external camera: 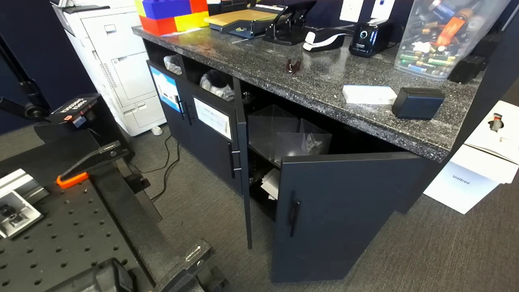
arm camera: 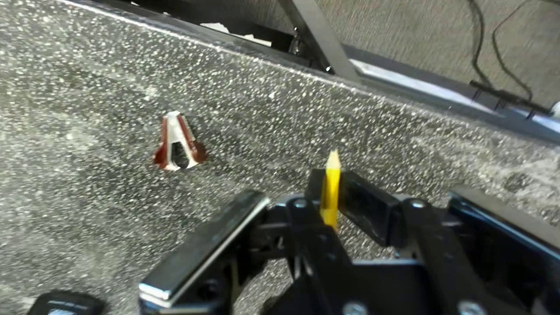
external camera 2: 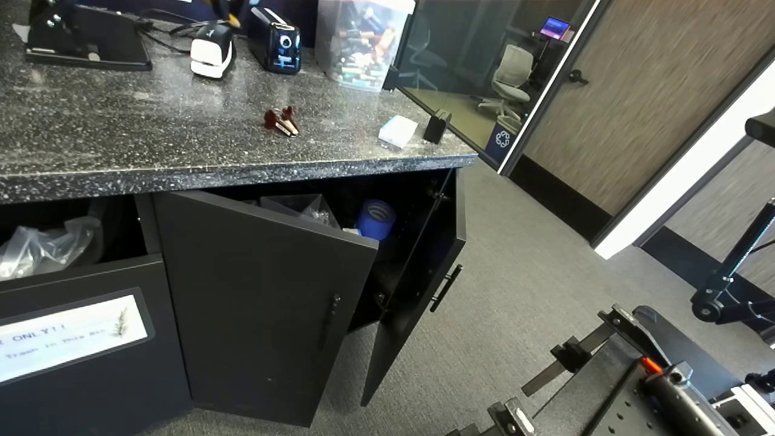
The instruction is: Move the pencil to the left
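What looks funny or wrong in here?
Two flat, dark cabinet doors under the speckled dark countertop stand open in both exterior views, baring the inside. That's odd: such doors are usually kept shut.

We log a white-speckled, dark-grey stone-like countertop (external camera: 251, 56). On it, apart from the rest: a dark-red, metal-pronged staple remover (arm camera: 173, 127). Near one end we see a small white rectangular box (external camera: 369, 94), a black rectangular block (external camera: 418, 104) just beside it. Toward the back we note a clear plastic tub (external camera 2: 327, 33), a glossy black boxy device (external camera: 369, 38), a black stapler (external camera: 324, 41) with a white front, a black lever-armed desk tool (external camera: 287, 37) and a tan-topped paper trimmer (external camera: 231, 17). Opposite end: stacked red, blue and yellow plastic blocks (external camera: 172, 15)
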